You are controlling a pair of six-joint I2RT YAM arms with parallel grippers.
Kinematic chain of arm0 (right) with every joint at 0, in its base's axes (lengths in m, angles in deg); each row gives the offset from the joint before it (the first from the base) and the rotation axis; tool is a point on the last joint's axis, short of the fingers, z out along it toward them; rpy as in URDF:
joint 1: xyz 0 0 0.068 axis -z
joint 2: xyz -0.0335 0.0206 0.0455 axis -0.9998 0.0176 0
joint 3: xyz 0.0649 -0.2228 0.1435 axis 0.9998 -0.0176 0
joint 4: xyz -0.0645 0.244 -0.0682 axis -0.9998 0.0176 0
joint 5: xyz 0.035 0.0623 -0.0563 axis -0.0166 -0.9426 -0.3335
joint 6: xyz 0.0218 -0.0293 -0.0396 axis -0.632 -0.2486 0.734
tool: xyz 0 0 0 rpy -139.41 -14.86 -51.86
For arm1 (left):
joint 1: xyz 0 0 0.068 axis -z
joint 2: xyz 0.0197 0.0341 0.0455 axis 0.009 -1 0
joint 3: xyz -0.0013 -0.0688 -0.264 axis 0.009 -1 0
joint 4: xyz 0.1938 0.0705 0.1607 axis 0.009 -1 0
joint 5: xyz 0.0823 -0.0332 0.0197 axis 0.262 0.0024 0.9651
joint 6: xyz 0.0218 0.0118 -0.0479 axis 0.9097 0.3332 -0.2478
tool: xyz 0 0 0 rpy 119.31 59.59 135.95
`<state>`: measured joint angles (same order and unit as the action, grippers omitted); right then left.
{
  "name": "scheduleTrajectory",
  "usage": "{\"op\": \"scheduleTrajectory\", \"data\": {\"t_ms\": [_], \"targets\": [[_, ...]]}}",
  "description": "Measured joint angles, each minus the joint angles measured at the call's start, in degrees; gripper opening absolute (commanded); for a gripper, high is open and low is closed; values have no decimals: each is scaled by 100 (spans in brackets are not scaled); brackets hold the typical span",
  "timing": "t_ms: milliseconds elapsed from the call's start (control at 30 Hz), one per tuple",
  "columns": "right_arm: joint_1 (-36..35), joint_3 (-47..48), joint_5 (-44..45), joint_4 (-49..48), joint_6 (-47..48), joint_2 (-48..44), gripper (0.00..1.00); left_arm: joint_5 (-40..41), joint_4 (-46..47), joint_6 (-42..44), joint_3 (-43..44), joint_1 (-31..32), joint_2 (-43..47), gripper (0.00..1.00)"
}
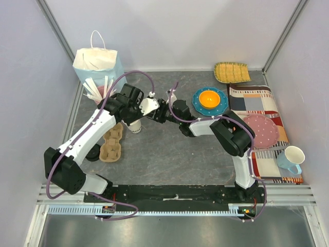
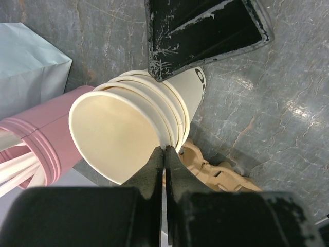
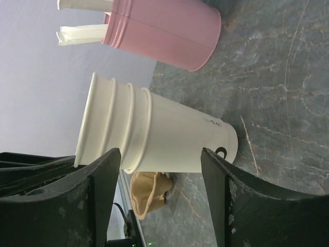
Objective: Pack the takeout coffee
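Note:
A stack of lidless cream-white paper cups (image 1: 134,126) is held up off the table near a brown cardboard cup carrier (image 1: 110,144). My left gripper (image 2: 164,152) is shut on the rim of the top cup (image 2: 118,134), seen from above. My right gripper (image 3: 159,152) is open, its fingers either side of the stack's wall (image 3: 154,134) without touching it. In the top view the left gripper (image 1: 138,119) and right gripper (image 1: 154,116) meet at the stack. No black-lidded takeout coffee shows plainly. A dark round shape (image 1: 93,153) left of the carrier is partly hidden by the left arm.
A pale blue paper bag (image 1: 97,64) stands at the back left with a pink cup of white sticks (image 1: 97,92) beside it. On the right lie a blue plate with an orange bowl (image 1: 209,99), a yellow woven tray (image 1: 231,72), a patterned cloth (image 1: 257,103), a pink plate (image 1: 262,129) and a blue mug (image 1: 290,159).

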<state>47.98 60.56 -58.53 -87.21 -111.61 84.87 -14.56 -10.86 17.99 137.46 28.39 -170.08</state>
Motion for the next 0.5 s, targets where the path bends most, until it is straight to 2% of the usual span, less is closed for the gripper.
{"op": "scheduleTrajectory", "data": {"t_ms": [500], "targets": [[-28, 0, -103, -577, -643, 103, 72, 9, 149, 0, -57, 0, -162, 2]]}}
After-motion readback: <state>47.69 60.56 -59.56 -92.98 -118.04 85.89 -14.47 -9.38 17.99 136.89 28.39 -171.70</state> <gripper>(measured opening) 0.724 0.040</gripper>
